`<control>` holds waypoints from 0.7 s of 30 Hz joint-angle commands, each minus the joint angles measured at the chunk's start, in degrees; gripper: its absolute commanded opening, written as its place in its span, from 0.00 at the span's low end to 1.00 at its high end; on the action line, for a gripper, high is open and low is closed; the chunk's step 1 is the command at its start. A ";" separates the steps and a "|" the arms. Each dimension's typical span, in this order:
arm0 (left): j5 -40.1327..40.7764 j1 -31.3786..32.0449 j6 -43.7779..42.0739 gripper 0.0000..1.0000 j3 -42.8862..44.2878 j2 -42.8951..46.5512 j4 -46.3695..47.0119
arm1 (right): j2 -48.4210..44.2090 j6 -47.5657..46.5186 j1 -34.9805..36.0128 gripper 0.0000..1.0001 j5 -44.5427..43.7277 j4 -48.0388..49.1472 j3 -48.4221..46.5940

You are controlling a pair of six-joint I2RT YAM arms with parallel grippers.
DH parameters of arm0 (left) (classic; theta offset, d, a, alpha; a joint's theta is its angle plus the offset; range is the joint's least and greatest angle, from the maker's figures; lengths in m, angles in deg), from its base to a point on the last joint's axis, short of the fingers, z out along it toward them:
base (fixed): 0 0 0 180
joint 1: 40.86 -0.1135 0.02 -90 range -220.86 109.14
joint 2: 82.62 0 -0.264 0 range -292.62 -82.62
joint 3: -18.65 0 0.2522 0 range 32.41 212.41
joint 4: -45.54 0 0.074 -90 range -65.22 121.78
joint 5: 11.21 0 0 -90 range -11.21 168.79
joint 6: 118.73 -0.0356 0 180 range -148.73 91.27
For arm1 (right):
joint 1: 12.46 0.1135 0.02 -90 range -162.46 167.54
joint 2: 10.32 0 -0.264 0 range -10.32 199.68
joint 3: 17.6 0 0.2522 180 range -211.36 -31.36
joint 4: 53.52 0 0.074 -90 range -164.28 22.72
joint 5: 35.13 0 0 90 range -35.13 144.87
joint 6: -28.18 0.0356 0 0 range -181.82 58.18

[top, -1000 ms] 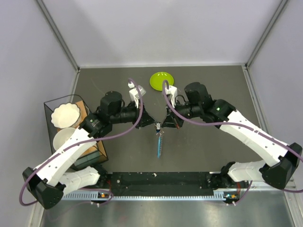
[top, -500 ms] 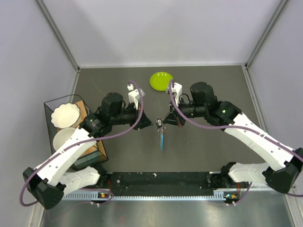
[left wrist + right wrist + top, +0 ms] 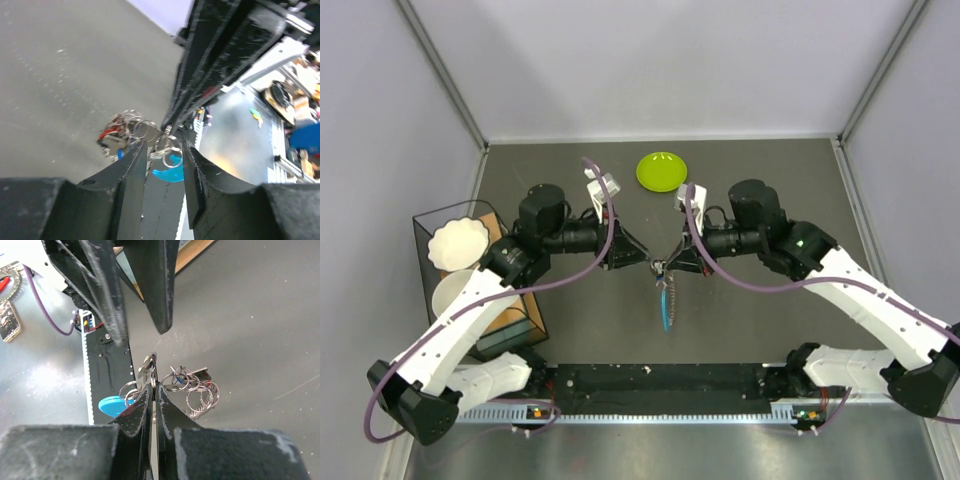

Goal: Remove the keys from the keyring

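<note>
Top external view: both arms reach inward and meet over the middle of the tabletop (image 3: 790,175), tips just beside each other.
Keyring: the keyring (image 3: 663,271) hangs between the two tips, above the surface; its blue crescent (image 3: 666,308) dangles toward the near rail (image 3: 660,383).
Right end effector: the right end effector (image 3: 153,387) is clenched on a thin ring of the keyring (image 3: 196,391), seen edge-on between the pads.
Left end effector: the left end effector (image 3: 165,145) has its fingers parted, with rings (image 3: 136,128) in the gap at the tips; whether a pad touches them cannot be told.
Keys: a red-headed bit (image 3: 109,136) shows in the tangle.
Open room: bare surface lies in front of the bundle and widely to the right.
Edges: walls close three sides; the green plate (image 3: 661,171) sits well behind the tips, and the wire box (image 3: 420,224) with white bowls (image 3: 458,243) stands at the left, near the left arm.
Hard to make out: single keys blur into the rings; the wrist views cut off the crescent (image 3: 111,405) behind the fingers.
</note>
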 commanded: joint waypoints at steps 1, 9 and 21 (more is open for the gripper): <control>-14.05 -0.21 2.20 0.40 -0.38 0.16 12.94 | -3.09 -1.82 -0.26 0.00 3.76 5.75 -0.55; -16.00 -0.13 -2.17 0.40 0.13 -1.95 13.40 | -3.53 -1.47 -0.26 0.00 5.60 6.46 -0.37; -15.74 0.49 -8.51 0.29 0.14 -3.97 8.03 | -3.88 -1.21 -0.26 0.00 6.04 7.07 -0.02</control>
